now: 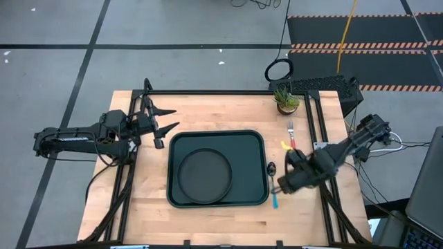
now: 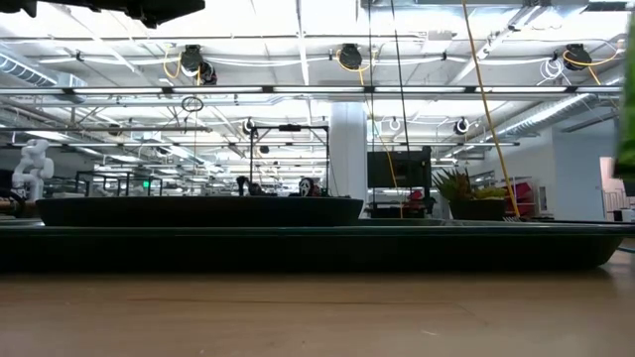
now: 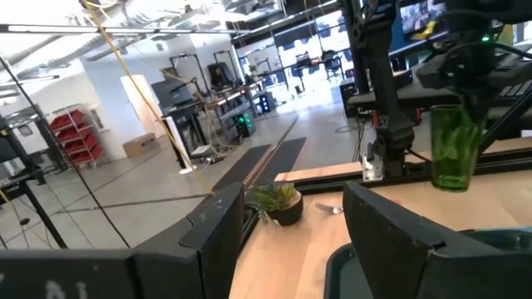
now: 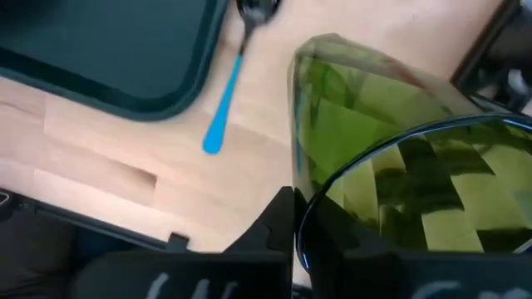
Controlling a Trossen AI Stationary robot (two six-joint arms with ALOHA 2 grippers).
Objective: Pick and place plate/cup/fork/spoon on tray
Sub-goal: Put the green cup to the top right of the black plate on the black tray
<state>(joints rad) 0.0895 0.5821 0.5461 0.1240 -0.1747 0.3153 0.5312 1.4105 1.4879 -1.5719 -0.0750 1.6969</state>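
The right end effector [image 1: 285, 181] is hanging above the bench [image 1: 214, 111] just off the tray's right edge, and it is gripping the cup [image 4: 391, 158]. In the right wrist view the translucent green tumbler is filling the space directly in front of the dark fingers, its rim pressed close against them. From the left wrist view the cup [image 3: 454, 148] is showing upright, raised clear of the bench surface and held from above by the right arm.

The tray [image 1: 256, 142] is lying near the middle of the bench, and the plate [image 1: 204, 175] is sitting inside it, toward its lower left part in the high view. The spoon [image 1: 273, 187] is lying on the bare wood just beside the tray's right lip, its metal bowl pointing away from the front edge and its blue handle [image 4: 223, 108] trailing toward that edge. The fork [image 1: 291, 133] is lying farther back on the right side, between the spoon and a small potted plant [image 1: 285, 100] standing near the far right corner.

The left end effector [image 1: 165, 119] is waiting at the tray's far left corner, its fingers [image 3: 220, 228] standing apart with nothing between them.

In the low view the tray [image 2: 298, 248] is stretching across the picture at bench height.
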